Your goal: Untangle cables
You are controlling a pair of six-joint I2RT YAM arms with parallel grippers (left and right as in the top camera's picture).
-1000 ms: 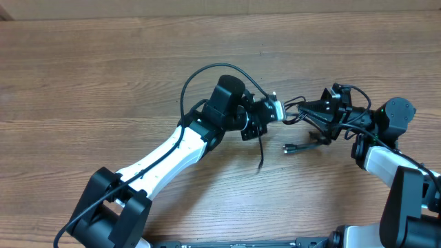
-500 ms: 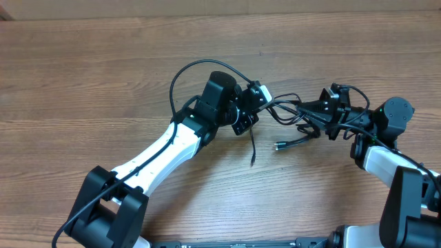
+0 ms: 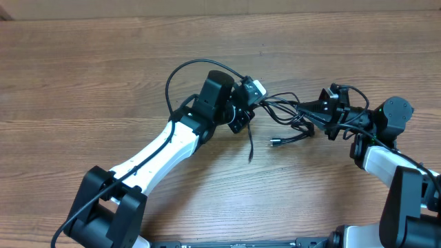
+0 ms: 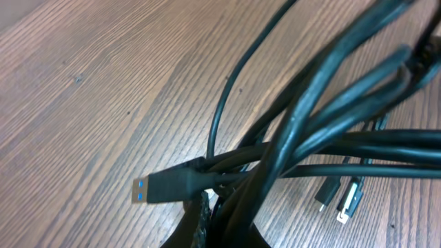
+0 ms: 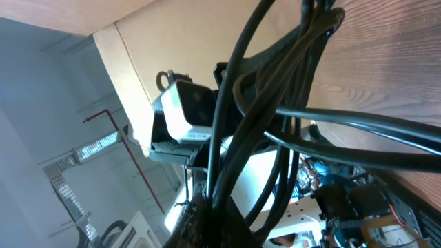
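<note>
Left gripper [image 3: 260,100]: closed on cables [image 3: 282,110]
Right gripper [image 3: 302,107]: closed on same cables, 3 o'clock of left
Plug [image 3: 275,143]: free end, 6 o'clock of cables

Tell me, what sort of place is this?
Likely a robotics lab or workshop: two robot arms hold black cables over a wooden table, and the right wrist view catches a strip light and perforated metal rail.

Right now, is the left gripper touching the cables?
Touching. In the left wrist view the cables run down into the shut left gripper; the overhead view shows them stretched out from it.
</note>
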